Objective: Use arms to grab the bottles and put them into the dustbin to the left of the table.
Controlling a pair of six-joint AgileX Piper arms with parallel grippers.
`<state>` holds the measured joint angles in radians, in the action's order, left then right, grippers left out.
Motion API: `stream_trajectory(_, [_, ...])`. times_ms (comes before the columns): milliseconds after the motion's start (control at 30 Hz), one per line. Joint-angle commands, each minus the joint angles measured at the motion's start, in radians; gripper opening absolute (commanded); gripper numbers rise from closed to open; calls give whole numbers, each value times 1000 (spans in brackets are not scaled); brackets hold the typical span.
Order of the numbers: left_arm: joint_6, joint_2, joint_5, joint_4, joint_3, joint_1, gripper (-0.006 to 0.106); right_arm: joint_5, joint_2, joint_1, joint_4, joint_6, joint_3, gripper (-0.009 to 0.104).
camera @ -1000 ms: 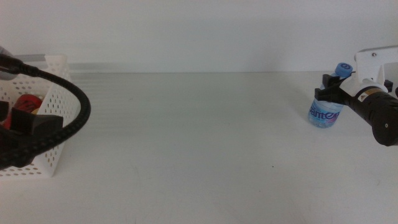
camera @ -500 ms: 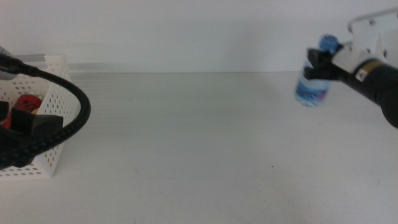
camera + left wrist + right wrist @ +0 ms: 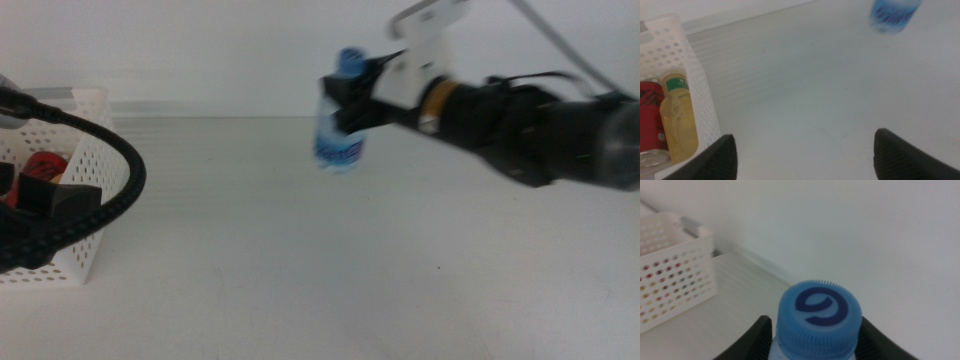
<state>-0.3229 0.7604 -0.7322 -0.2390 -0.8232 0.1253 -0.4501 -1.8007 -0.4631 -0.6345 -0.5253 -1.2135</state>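
plain white table (image 3: 300, 270), pale wall (image 3: 200, 45)

On my middle feed the right arm (image 3: 520, 125) reads as a thick black body with a yellow-orange band, a white bracket on top and a grey cable trailing off; its gripper (image 3: 350, 100) is black. The left arm (image 3: 60, 215) shows a black braided cable and a dark block.
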Motion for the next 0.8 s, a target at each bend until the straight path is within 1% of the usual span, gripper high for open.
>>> stream_trajectory(0, [8, -5, 57, -22, -24, 5, 89, -105, 5, -36, 12, -1, -80, 0])
stream_trajectory(167, [8, -5, 57, -22, -24, 5, 89, -105, -105, -82, 12, -1, -137, 0])
stream_trajectory(500, [8, -5, 57, -22, -24, 5, 89, -138, -210, -82, 4, 2, -142, 1])
stream_trajectory(600, [8, -5, 57, -22, -24, 5, 89, -138, -215, -82, -6, 1, -142, 8])
stream_trajectory(700, [8, -5, 57, -22, -24, 5, 89, -146, -212, -82, -16, -1, -142, 22])
stream_trajectory(767, [8, -5, 57, -22, -24, 5, 89, -159, -210, -82, -34, -1, -142, 36])
